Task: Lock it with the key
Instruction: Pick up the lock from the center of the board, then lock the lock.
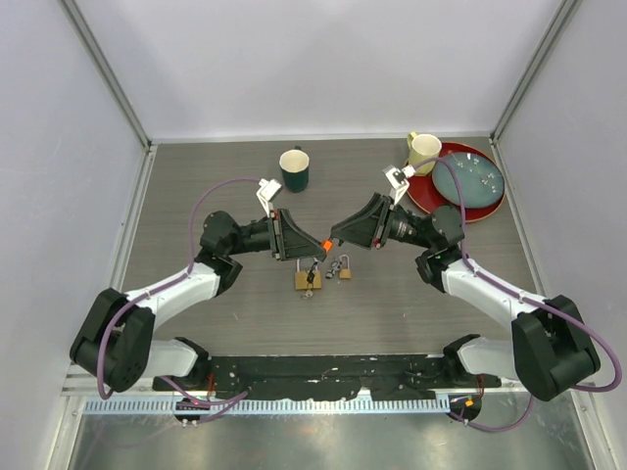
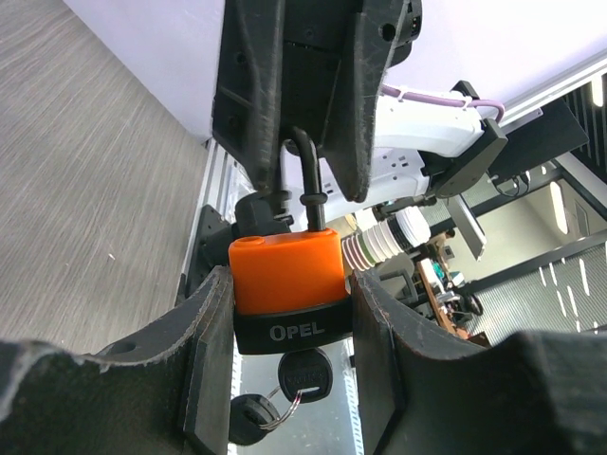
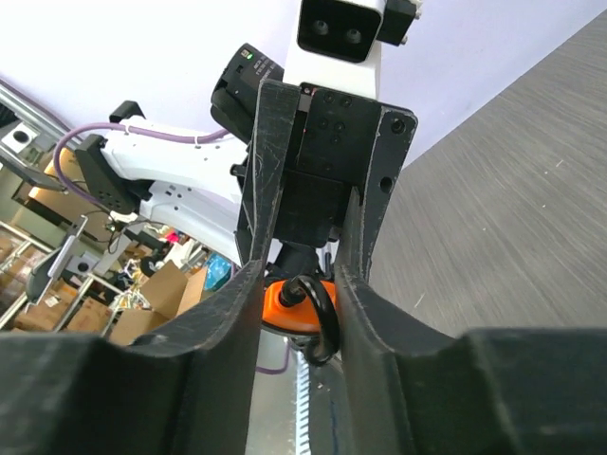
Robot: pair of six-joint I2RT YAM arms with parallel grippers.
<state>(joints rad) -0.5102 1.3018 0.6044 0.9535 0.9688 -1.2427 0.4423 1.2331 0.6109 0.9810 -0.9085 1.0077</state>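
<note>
An orange padlock with a black base is held in the air between my two grippers, above the middle of the table. My left gripper is shut on the padlock body. A black-headed key sits in the base, and a second key hangs from its ring. My right gripper meets it from the right, its fingers closing either side of the black shackle. In the right wrist view, the shackle lies between my right gripper's fingers, with the orange body behind.
On the table under the grippers lie a brass padlock and a small padlock with keys. A dark green mug stands behind. A yellow mug and a teal plate on a red plate are at the back right.
</note>
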